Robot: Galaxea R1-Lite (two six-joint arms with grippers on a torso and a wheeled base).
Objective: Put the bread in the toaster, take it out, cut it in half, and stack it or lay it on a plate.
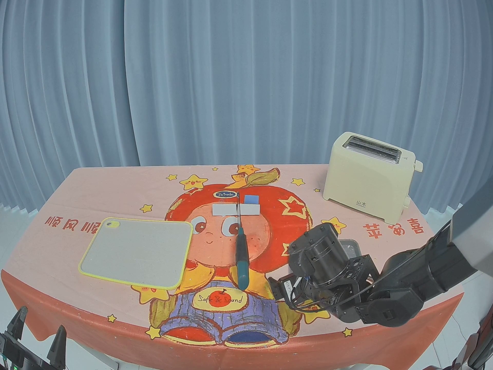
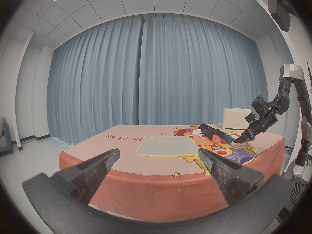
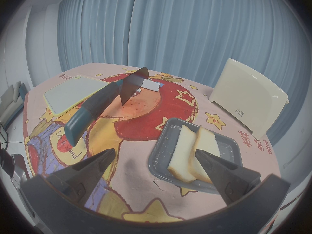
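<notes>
Blue-grey curtain (image 1: 246, 68) behind, table (image 1: 92, 196) in front under a pink cartoon cloth.

- toaster (image 1: 367, 176): cream, at the far right corner, slots facing up, nothing visible in them.
- bread (image 3: 183, 153): two slices leaning on each other in a dark grey tray (image 3: 164, 147) near the right edge, nearer than the toaster.
- cutting board (image 1: 137, 252): grey with a yellow rim, flat on the left half, closer to the near edge.
- knife (image 1: 242, 253): mid-table, standing on its blade edge. Blade end sits at a white block (image 1: 226, 209) on the far side; teal handle points at the near edge.
- right gripper (image 3: 154, 152): over the near side of the tray, fingers spread wide, holding nothing. Can't tell if it touches the bread.
- left gripper (image 2: 157, 152): low, off the near left corner, fingers spread, holding nothing.
</notes>
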